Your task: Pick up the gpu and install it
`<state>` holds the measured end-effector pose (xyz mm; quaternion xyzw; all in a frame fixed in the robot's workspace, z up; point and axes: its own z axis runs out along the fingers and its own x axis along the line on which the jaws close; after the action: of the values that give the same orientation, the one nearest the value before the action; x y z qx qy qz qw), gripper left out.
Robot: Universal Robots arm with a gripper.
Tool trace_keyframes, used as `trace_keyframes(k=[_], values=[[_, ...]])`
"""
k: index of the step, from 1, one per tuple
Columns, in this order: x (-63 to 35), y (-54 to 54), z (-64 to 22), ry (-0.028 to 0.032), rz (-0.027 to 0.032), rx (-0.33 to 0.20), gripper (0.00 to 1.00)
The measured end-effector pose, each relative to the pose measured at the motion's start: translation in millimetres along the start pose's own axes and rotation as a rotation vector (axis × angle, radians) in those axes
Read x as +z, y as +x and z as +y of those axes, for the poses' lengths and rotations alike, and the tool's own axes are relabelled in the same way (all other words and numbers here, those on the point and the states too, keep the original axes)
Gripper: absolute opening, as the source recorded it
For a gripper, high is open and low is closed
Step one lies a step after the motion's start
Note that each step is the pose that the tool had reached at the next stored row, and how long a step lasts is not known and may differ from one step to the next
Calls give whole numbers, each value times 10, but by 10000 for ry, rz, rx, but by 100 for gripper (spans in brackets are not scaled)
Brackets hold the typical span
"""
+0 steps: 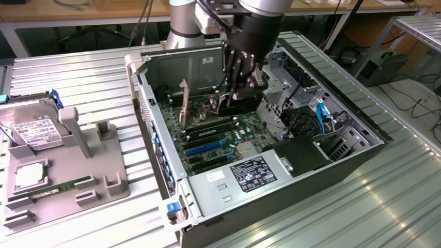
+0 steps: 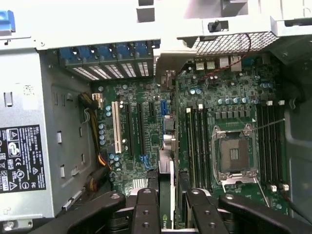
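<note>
The gpu [image 1: 238, 105] is a thin black card held upright inside the open computer case [image 1: 358, 155], just above the green motherboard [image 1: 214, 139]. My gripper [image 1: 241, 92] reaches down into the case from above and is shut on the card's upper edge. The wrist view shows the gpu [image 2: 167, 180] edge-on between the two black fingers [image 2: 146, 209], with my gripper [image 2: 170, 212] closed around it. Its pale metal bracket [image 2: 165, 63] points toward the case's rear slot openings. The card runs in line with the expansion slots [image 2: 139, 126]. Whether it touches a slot I cannot tell.
A silver power supply [image 1: 241, 178] fills the near end of the case. Drive cages and cables [image 1: 310, 119] crowd the exterior view's right side. On the exterior view's left, a grey fixture [image 1: 103, 191] holds a hard drive [image 1: 31, 126] and a green memory stick [image 1: 59, 187].
</note>
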<state>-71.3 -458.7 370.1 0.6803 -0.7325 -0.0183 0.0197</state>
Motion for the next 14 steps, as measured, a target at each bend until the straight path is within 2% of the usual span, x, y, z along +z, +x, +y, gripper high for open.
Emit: trace_keyframes(k=[7,14], values=[[157,41,125,2,1,-34,26],[263,51,157,27,-3,-45,26]])
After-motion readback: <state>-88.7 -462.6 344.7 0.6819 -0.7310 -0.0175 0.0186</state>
